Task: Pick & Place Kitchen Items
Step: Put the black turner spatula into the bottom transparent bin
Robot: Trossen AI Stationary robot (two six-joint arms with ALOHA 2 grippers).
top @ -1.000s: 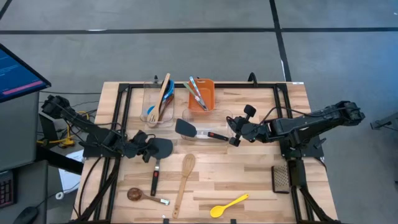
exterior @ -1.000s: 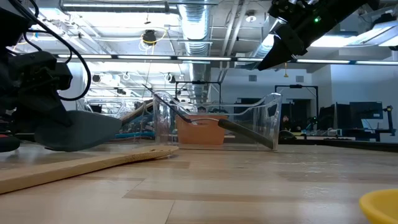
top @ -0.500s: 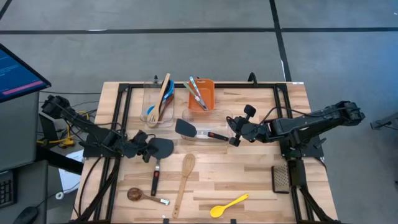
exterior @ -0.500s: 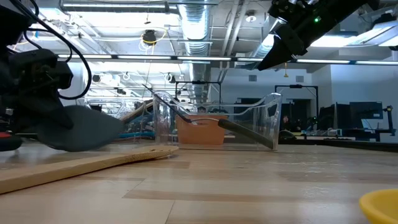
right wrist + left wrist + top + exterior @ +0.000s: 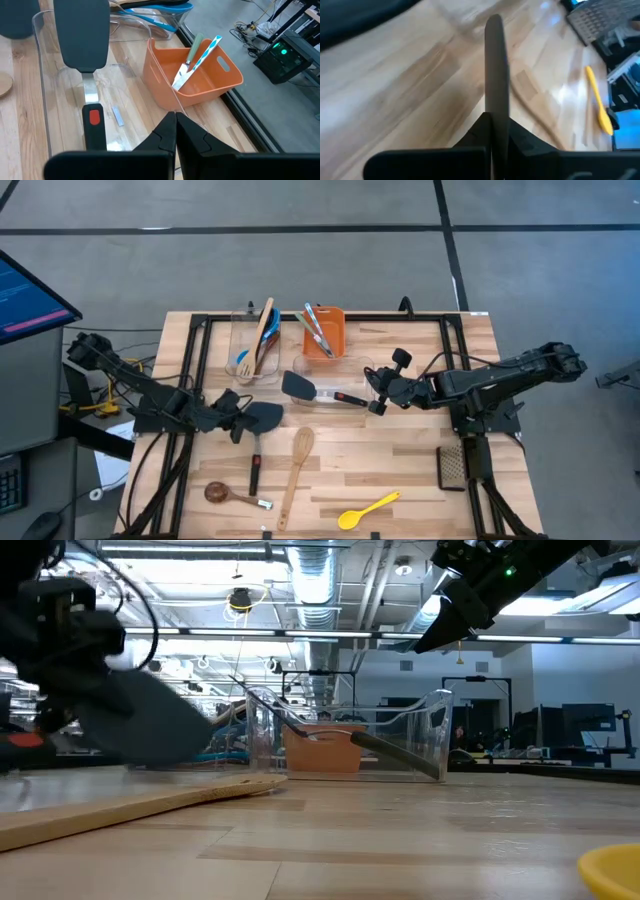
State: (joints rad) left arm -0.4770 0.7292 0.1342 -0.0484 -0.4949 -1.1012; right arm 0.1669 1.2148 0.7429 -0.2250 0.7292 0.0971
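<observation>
Here the bench (image 5: 400, 450) carries two clear tubs (image 5: 252, 348), one orange bin (image 5: 325, 332) and one dark grater (image 5: 452, 467) at 4 o'clock. Loose utensils: two black turners, one (image 5: 262, 420) clamped at its head in the left gripper (image 5: 232, 418), jaws closed; the other (image 5: 300, 387) lies by the right gripper (image 5: 381, 393), jaws closed on nothing. Two wooden spoons (image 5: 296, 470) and one yellow spoon (image 5: 367, 509) lie toward 6 o'clock.

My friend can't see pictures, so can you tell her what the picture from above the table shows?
The left gripper is shut on the dark head of a black turner just above a wooden table. The right gripper waits, shut, over a clear tub. A wooden spoon and yellow spoon lie nearby.
</observation>
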